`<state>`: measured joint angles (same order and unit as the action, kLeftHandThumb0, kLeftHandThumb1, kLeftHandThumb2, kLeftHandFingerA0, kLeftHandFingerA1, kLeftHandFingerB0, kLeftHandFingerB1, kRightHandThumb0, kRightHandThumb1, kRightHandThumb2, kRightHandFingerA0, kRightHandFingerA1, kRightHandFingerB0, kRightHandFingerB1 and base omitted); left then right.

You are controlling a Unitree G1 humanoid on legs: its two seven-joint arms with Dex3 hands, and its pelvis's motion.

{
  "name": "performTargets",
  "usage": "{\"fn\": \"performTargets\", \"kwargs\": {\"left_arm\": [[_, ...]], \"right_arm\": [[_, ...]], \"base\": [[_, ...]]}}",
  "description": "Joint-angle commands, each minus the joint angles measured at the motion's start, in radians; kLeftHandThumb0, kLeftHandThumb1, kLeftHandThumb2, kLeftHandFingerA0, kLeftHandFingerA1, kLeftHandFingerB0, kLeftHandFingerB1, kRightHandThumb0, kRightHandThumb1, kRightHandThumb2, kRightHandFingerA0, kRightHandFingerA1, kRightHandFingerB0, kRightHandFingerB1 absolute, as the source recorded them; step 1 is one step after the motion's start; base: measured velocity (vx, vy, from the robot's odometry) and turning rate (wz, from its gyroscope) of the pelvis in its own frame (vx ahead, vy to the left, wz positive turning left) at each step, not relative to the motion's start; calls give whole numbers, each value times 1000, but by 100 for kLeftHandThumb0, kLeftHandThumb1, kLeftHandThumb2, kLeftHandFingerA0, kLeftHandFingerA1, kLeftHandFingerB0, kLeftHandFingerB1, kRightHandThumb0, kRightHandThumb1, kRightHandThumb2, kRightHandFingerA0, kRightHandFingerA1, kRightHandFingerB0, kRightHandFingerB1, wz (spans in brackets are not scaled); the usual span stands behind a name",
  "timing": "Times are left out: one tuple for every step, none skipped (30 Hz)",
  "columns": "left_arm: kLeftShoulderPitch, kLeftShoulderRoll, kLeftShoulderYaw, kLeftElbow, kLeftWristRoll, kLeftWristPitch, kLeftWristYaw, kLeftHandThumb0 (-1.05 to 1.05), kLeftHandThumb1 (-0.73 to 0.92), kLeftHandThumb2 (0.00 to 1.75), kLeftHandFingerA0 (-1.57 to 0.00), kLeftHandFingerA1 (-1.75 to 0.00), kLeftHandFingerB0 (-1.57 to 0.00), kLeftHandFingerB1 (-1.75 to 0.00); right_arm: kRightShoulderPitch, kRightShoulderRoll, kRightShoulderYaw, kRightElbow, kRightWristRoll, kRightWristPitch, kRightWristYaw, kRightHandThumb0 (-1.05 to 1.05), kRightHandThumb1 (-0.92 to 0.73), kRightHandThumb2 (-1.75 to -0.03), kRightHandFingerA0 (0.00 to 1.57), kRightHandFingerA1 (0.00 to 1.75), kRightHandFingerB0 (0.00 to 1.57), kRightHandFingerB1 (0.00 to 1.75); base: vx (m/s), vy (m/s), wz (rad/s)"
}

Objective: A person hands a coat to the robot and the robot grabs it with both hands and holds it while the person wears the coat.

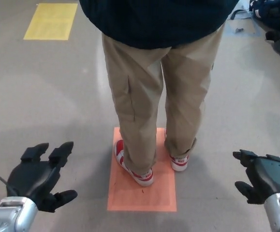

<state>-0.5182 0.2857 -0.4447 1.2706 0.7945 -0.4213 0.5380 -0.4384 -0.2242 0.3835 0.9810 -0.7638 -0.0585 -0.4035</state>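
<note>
The person stood on the orange floor mat ahead of and between both sets of fingers, in a dark garment cut off by the top edge; whether it was the coat could not be told. The left hand and right hand were empty, fingers apart, well clear of it. That fitted either a handover to come or the coat already on.

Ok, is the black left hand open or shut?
Open: the black left hand holds nothing, its fingers spread apart above the grey floor.
</note>
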Motion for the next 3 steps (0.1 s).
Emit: {"fn": "performTargets", "kwargs": {"left_arm": [[3,10,-13,7,-25,19,-44,-78,63,98,-23,-46,0,-17],[8,9,-14,6,-25,20,-44,-78,63,98,-23,-46,0,-17],[13,7,-16,5,-27,21,-44,-78,63,98,-23,-46,0,-17]], "right_arm": [[-3,-26,22,-7,22,44,102,-47,-82,-65,27,30,33,31],[1,-27,25,-10,21,47,107,-47,-82,-65,27,30,33,31],[7,-29,29,-15,21,51,113,-47,-82,-65,27,30,33,31]], "base": [[0,0,0],[0,0,0],[0,0,0]]}}
